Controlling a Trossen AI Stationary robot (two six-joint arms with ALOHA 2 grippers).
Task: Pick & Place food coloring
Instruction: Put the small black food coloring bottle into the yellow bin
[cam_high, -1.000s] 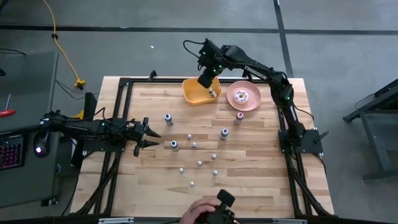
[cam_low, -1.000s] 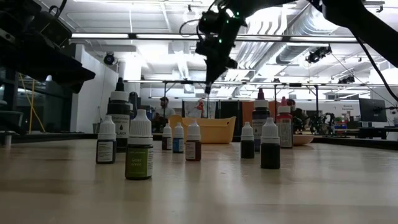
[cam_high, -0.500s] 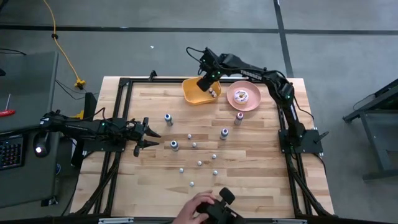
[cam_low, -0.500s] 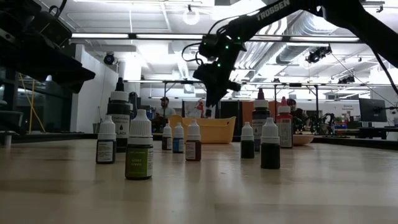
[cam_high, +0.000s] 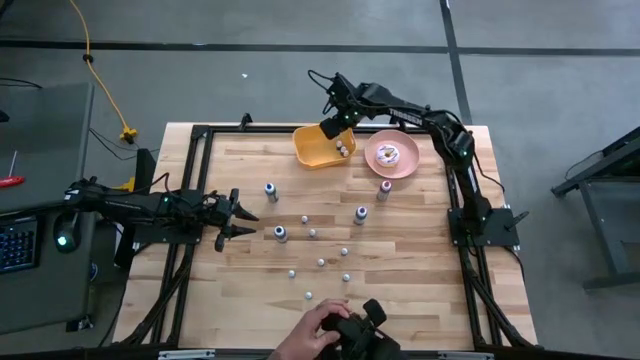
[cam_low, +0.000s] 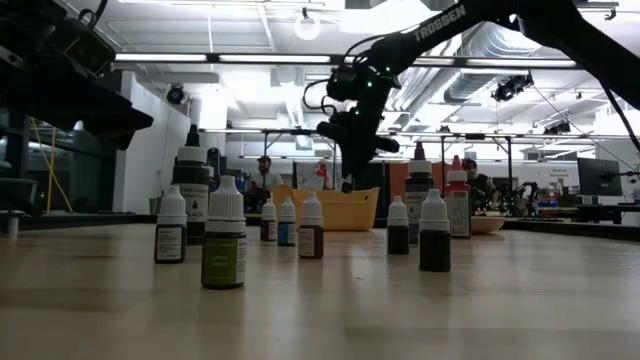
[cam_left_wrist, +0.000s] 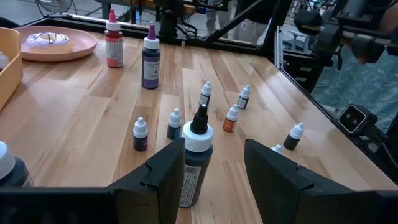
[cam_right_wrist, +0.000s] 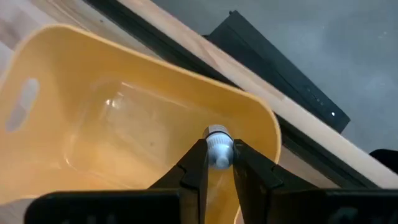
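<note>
The food coloring is a scatter of tiny bottles standing upright on the wooden table (cam_high: 420, 230), among them one (cam_high: 360, 213) and a reddish one (cam_high: 385, 187). A couple more lie in the yellow bin (cam_high: 312, 150) at its right corner (cam_high: 343, 150). My right gripper (cam_high: 333, 127) hangs over the bin's far right corner, shut on a small white-capped bottle (cam_right_wrist: 217, 144). My left gripper (cam_high: 243, 215) waits open at the table's left, a black-tipped bottle (cam_left_wrist: 194, 168) standing just ahead of its fingers (cam_left_wrist: 169, 168), apart from them. My right gripper pinches the little bottle between its two fingers (cam_right_wrist: 198, 163). The body end sticks out past the fingertips. The bottle is lifted clear above the inside of the yellow bin (cam_right_wrist: 124, 130); its white cap is between the fingers.
A pink plate with a doughnut (cam_high: 391, 155) sits right of the bin. A black frame (cam_high: 200, 135) runs round the table. A person's hand with a dark device (cam_high: 345, 330) is at the near edge. A bottle stands between the left gripper and the bin.
My right gripper has drifted a little toward the table's right over the bin, sunk a good way and turned about its wrist, staying shut. The hand at the near edge has shifted with its device. The bottles on the table have kept their places.
</note>
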